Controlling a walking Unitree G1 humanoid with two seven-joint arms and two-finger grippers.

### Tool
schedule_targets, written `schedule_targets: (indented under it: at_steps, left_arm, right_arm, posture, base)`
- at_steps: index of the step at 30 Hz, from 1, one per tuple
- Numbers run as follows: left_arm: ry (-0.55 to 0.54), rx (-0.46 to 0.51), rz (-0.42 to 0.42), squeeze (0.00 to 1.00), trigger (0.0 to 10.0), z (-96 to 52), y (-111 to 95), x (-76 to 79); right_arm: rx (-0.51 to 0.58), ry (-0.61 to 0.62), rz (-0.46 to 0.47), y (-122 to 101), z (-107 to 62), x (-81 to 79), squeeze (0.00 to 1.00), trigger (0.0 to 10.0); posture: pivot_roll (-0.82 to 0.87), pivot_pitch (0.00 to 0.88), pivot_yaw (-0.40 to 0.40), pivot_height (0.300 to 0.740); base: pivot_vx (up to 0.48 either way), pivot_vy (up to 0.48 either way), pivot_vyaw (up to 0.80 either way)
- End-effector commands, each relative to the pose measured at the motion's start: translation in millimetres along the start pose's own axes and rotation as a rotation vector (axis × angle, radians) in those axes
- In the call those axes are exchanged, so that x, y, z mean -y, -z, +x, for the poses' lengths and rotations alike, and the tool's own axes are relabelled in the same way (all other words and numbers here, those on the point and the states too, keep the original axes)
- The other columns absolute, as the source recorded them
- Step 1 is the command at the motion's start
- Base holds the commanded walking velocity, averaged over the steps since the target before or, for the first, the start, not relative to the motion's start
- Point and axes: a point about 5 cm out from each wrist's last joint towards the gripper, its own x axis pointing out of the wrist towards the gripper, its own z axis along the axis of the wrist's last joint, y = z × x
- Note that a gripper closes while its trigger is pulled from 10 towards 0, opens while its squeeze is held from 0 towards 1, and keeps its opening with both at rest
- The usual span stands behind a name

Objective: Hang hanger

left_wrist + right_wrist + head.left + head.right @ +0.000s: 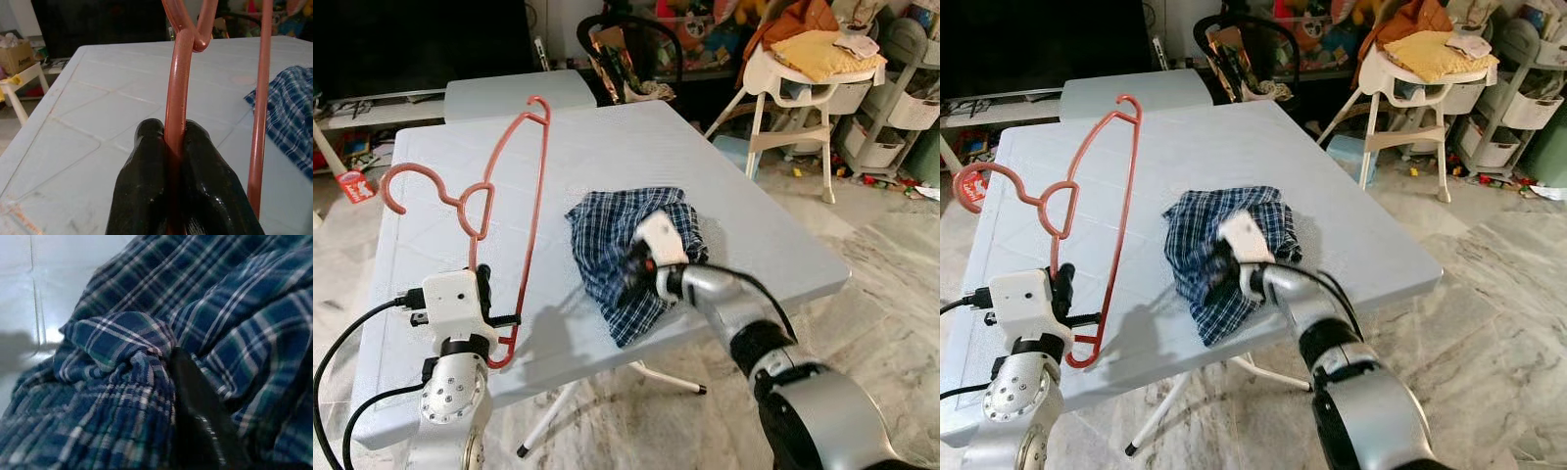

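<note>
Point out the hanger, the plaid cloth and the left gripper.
hanger (540, 186), left eye view, on its long straight bar.
plaid cloth (603, 235), left eye view, on the upper folds.
left gripper (173, 142), left wrist view, between the fingertips pinching the hanger.

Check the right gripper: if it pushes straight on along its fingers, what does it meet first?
The blue plaid cloth: the right gripper is already buried in its folds, one finger showing. Beyond the fabric, likely the table, though depth is unclear.
</note>
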Motion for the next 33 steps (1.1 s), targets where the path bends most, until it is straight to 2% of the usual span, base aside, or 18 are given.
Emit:
schedule_targets:
  at_steps: [1,3,4,9,12,13,14,15,17,22,23,25,26,27,29,30,32,33]
  left_arm:
    - [0.017,-0.051,0.010,0.00,10.0,-0.1,10,1.4]
    - [0.020,-0.051,0.010,0.00,10.0,1.1,10,1.6]
    - [0.024,-0.049,0.009,0.00,10.0,2.3,10,2.6]
    - [0.027,-0.045,0.006,0.00,10.0,4.5,9,4.6]
    - [0.027,-0.045,0.004,0.00,10.0,5.1,10,5.9]
    - [0.026,-0.046,0.003,0.00,10.0,4.4,11,5.9]
    - [0.026,-0.046,0.003,0.00,10.0,4.4,11,5.9]
    - [0.024,-0.047,0.002,0.00,10.0,4.1,11,5.7]
    - [0.023,-0.047,0.001,0.00,10.0,4.4,12,5.8]
    - [0.021,-0.047,0.001,0.00,10.0,4.4,12,5.7]
    - [0.021,-0.049,0.001,0.00,10.0,4.0,13,5.7]
    - [0.022,-0.050,0.001,0.00,10.0,3.9,13,5.9]
    - [0.023,-0.050,0.000,0.00,10.0,3.9,13,6.5]
    - [0.025,-0.050,0.000,0.00,10.0,4.0,13,7.0]
    - [0.026,-0.050,0.000,0.00,10.0,4.1,13,6.9]
    - [0.026,-0.052,0.000,0.00,10.0,3.7,14,6.8]
    - [0.027,-0.053,0.000,0.00,10.0,3.6,14,6.8]
    - [0.028,-0.055,-0.001,0.00,10.0,3.4,15,7.0]
  right_arm:
    - [-0.015,-0.049,-0.058,-6,0.7,-2.3,1.00,10.0]
    - [-0.039,-0.067,-0.123,-4,-0.4,-3.3,1.00,10.0]
    - [-0.060,-0.089,-0.189,-3,-2.3,-3.8,1.00,10.0]
    - [-0.038,-0.070,-0.277,-9,-4.4,-1.8,1.00,10.0]
    - [0.110,0.027,-0.271,-32,-5.6,3.2,1.00,10.0]
    - [0.207,0.097,-0.255,-47,-7.8,7.7,1.00,10.0]
    - [0.207,0.097,-0.255,-47,-7.8,7.7,1.00,10.0]
    - [0.262,0.132,-0.239,-55,-9.4,9.9,1.00,10.0]
    - [0.405,0.261,-0.220,-75,-18.1,18.8,1.00,10.0]
    - [0.479,0.369,-0.220,-84,-27.1,26.8,1.00,10.0]
    - [0.356,0.338,-0.315,-70,-23.2,24.7,1.00,10.0]
    - [0.243,0.314,-0.373,-55,-20.2,23.9,1.00,10.0]
    - [0.106,0.268,-0.465,-36,-19.2,22.6,1.00,10.0]
    - [0.059,0.230,-0.501,-27,-21.1,21.7,1.00,10.0]
    - [0.020,0.195,-0.454,-21,-22.4,22.1,1.00,10.0]
    - [-0.049,0.124,-0.531,-14,-28.1,23.5,1.00,10.0]
    - [-0.070,0.111,-0.565,-14,-30.5,25.2,1.00,10.0]
    - [-0.099,0.087,-0.660,-16,-37.7,30.8,1.00,10.0]
  posture:
    - [0.07,0.000,0.002,0.740]
    - [0.06,0.000,0.004,0.740]
    - [0.06,0.000,0.004,0.740]
    - [0.06,0.000,0.000,0.740]
    - [0.06,0.000,-0.003,0.740]
    - [0.06,0.000,-0.006,0.740]
    - [0.06,0.000,-0.006,0.740]
    - [0.06,0.000,-0.005,0.740]
    - [0.06,0.000,-0.008,0.740]
    - [0.06,0.000,-0.008,0.740]
    - [0.06,0.000,-0.006,0.740]
    - [0.06,0.000,-0.005,0.740]
    - [0.05,0.000,-0.006,0.740]
    - [0.05,0.000,-0.006,0.740]
    - [0.05,0.000,-0.005,0.740]
    - [0.05,0.000,-0.003,0.740]
    - [0.05,0.000,-0.004,0.740]
    - [0.05,0.000,-0.003,0.740]
  base:
    - [0.000,0.000,0.00]
    - [0.000,0.000,0.00]
    - [0.000,0.000,0.00]
    - [0.000,0.000,0.00]
    - [0.000,0.000,0.00]
    - [0.000,0.000,0.00]
    - [0.000,0.000,0.00]
    - [0.000,0.000,0.00]
    - [0.000,0.000,0.00]
    - [0.000,0.000,0.00]
    - [0.000,0.000,0.00]
    - [0.000,0.000,0.00]
    - [0.000,0.000,0.00]
    - [0.000,0.000,0.00]
    - [0.000,0.000,0.00]
    - [0.000,0.000,0.00]
    - [0.000,0.000,0.00]
    - [0.000,0.000,0.00]
